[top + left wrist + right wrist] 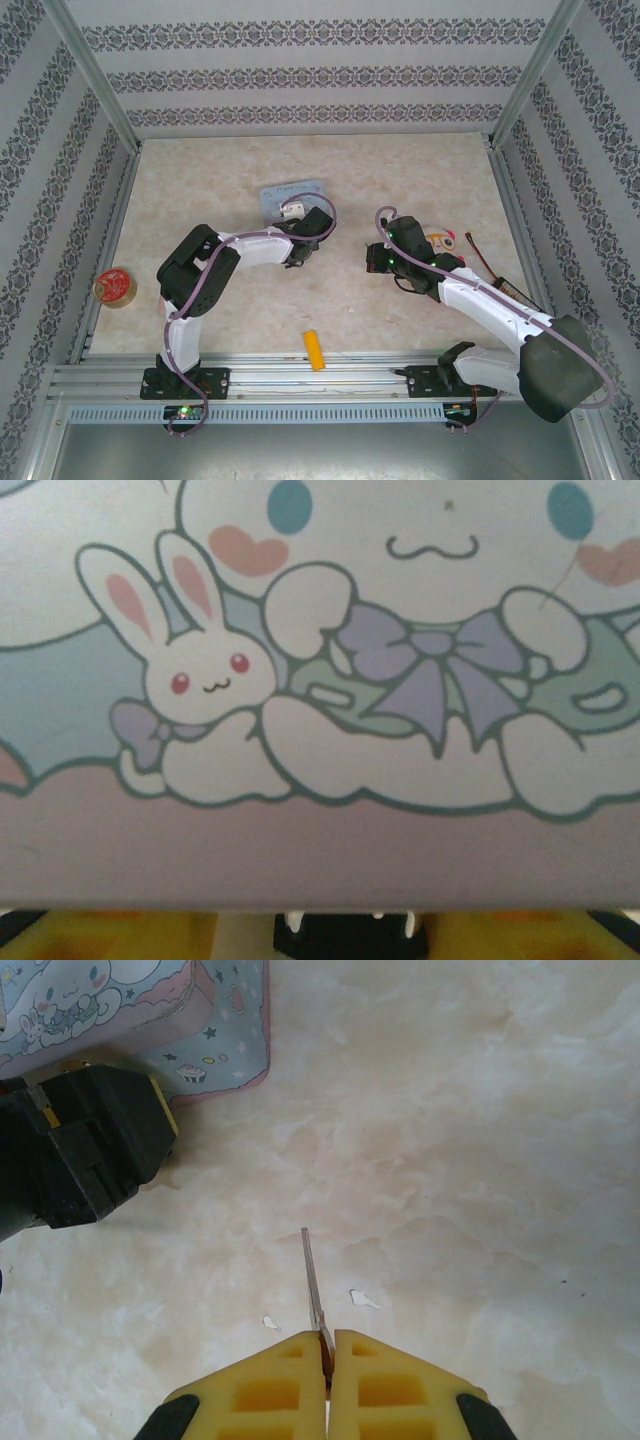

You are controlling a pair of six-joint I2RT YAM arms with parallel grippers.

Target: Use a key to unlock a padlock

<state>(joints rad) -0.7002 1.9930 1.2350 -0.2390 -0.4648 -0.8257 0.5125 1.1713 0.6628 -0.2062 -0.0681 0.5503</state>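
Observation:
My right gripper (327,1345) is shut on the key (313,1275). Its thin silvery blade sticks forward from between the yellow pads, above bare marble table. In the top view that gripper (385,258) hovers right of centre. The pale blue cartoon tin (330,680) is very close to my left gripper (322,928). The yellow fingers (110,935) stand apart at the bottom edge. Between them lies a small black body with pale metal stubs, apparently the padlock (350,942), its loop hidden. From above, my left gripper (295,213) is at the tin (285,190).
An orange-yellow cylinder (315,350) lies near the front rail. A red tape roll (114,288) sits just inside the left rail. A small cartoon item (445,240) and a cable (482,252) lie at the right. Patterned walls enclose the table.

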